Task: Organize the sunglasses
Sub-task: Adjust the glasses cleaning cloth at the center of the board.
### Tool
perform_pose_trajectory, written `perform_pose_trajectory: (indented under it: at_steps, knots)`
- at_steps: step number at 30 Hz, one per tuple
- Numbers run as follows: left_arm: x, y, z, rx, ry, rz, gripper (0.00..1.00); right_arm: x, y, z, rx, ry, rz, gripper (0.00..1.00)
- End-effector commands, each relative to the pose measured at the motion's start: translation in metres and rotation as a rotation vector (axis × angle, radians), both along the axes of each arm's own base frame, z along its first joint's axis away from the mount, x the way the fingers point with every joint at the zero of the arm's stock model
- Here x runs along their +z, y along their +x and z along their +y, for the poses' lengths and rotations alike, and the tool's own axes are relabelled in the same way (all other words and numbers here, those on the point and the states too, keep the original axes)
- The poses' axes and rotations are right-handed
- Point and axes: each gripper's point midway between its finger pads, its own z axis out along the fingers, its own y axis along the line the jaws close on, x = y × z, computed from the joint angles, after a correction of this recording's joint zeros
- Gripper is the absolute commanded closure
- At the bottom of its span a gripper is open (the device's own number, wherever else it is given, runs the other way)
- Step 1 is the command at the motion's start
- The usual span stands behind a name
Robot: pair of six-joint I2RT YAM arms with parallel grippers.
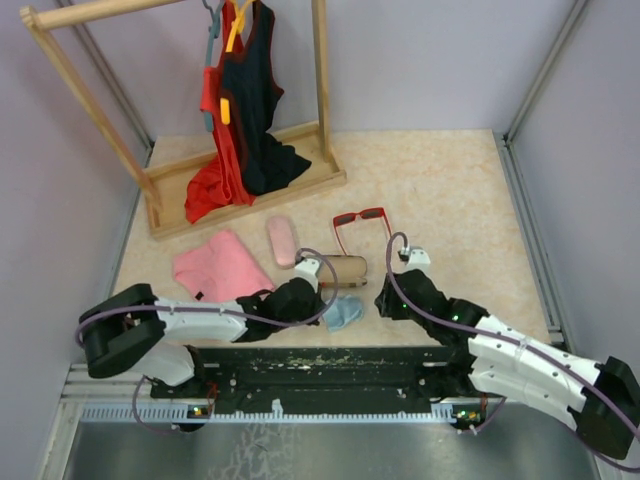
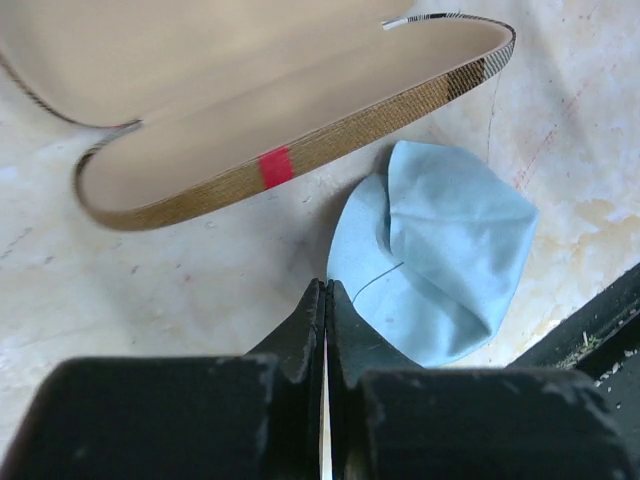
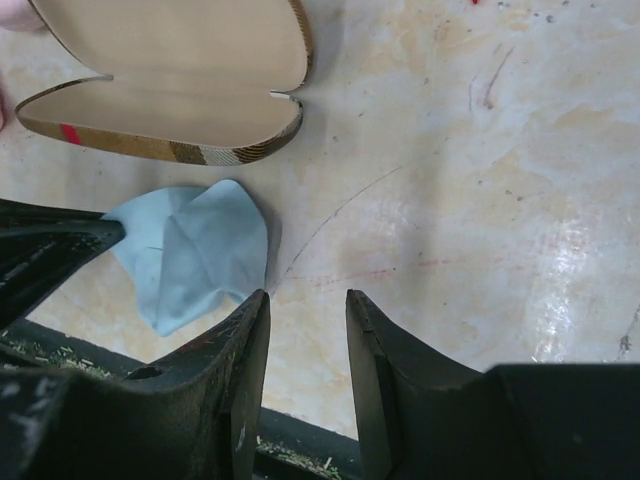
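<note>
Risk: left pincer (image 2: 325, 300) is shut tight at the edge of the light blue cloth (image 2: 450, 260), just in front of the open brown striped case (image 2: 300, 165). It may pinch nothing, or drag the cloth. Right pincer (image 3: 305, 310) hangs part-open and empty, right of the case. Red sunglasses (image 1: 360, 216) lie on the desk just behind the case.

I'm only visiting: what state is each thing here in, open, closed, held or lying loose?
Brown striped case: open, empty.
Pink case: closed.
Red sunglasses: arms unfolded, lying loose, in no case.
Light blue cloth: crumpled, beside the open case.
Left claw: shut, tips at the cloth's edge.
Right claw: open, holding nothing.
Red and black garments: hanging on the wooden rack.
</note>
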Motion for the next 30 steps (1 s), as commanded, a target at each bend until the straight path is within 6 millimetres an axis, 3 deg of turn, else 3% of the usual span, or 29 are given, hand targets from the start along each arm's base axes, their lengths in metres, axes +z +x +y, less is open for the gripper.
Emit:
perform_pose_trajectory:
  at_steps: [1,7,12,17,25,30]
  knots:
    - [0.011,0.001,0.021,-0.005,0.002,-0.054,1.00,0.014,0.007,0.024,0.061,0.078,-0.037,0.63]
    - [0.011,0.006,0.049,0.052,0.054,-0.078,1.00,0.015,0.005,0.048,0.168,0.115,-0.033,0.56]
    - [0.011,0.010,0.072,0.127,0.120,-0.077,1.00,0.014,0.009,0.056,0.195,0.097,-0.021,0.53]
    - [0.014,0.011,0.086,0.157,0.135,-0.092,1.00,0.018,0.011,0.073,0.270,0.113,-0.036,0.51]
    - [0.014,0.011,0.091,0.146,0.135,-0.102,1.00,0.027,0.013,0.109,0.400,0.201,-0.066,0.52]
    - [0.014,0.012,0.088,0.134,0.128,-0.105,1.00,0.025,0.020,0.127,0.459,0.198,-0.066,0.60]
